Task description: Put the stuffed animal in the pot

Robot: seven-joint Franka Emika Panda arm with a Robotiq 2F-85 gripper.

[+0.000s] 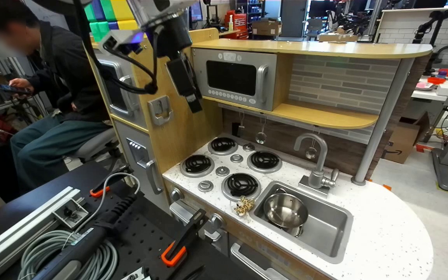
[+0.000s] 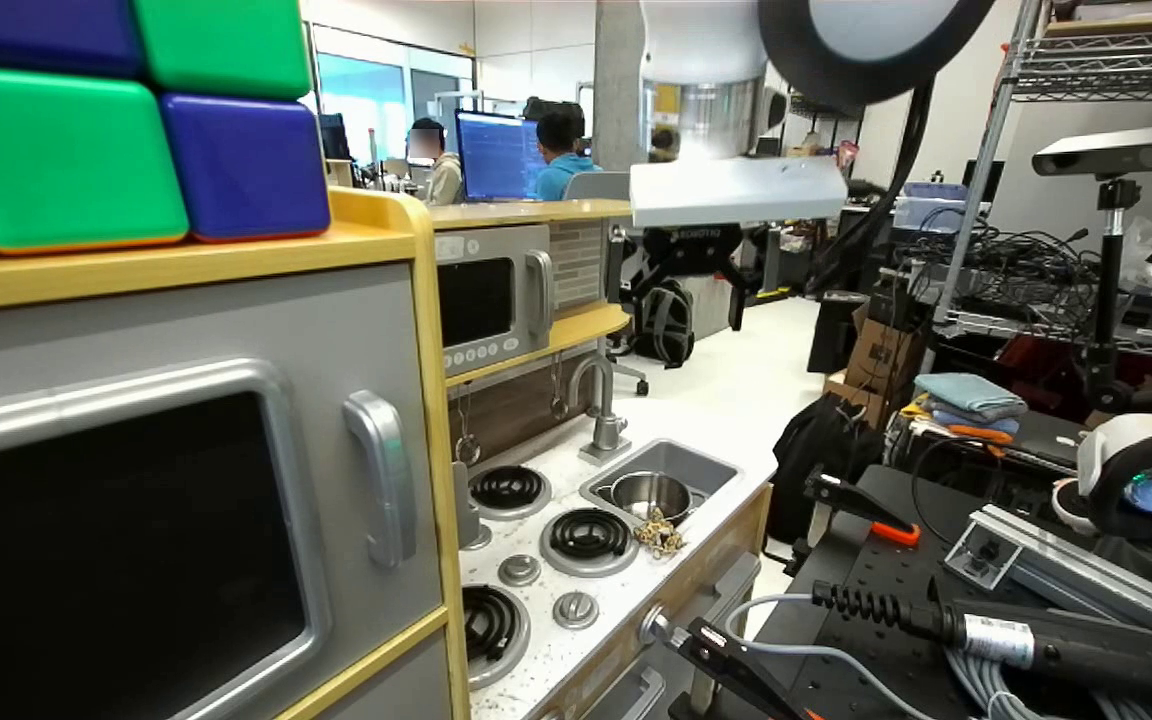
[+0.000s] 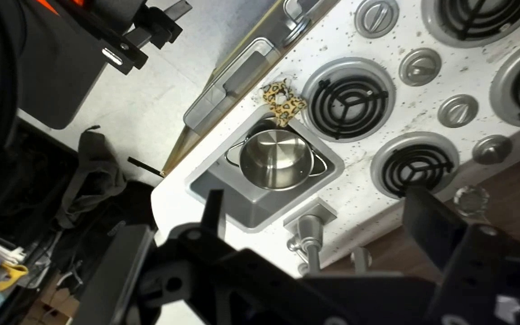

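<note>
The stuffed animal is a small tan plush with dark leopard spots. It lies on the white counter between the front burner and the sink's edge, in both exterior views (image 1: 244,206) (image 2: 659,535) and in the wrist view (image 3: 283,103). The round silver pot (image 1: 286,211) stands in the grey sink; it also shows in an exterior view (image 2: 650,494) and the wrist view (image 3: 276,160). The pot's visible inside is empty. My gripper (image 1: 195,105) is open and empty, high above the counter, apart from both things. Its spread fingers show in the wrist view (image 3: 316,196) and an exterior view (image 2: 686,305).
The sink basin (image 1: 327,229) has a faucet (image 1: 317,163) behind it. Burners and knobs fill the stove side. A microwave (image 1: 235,77) and wooden shelf (image 1: 325,112) overhang the counter's back. A tall cabinet (image 2: 176,480) flanks the stove. A black table (image 1: 142,229) holds cables and clamps.
</note>
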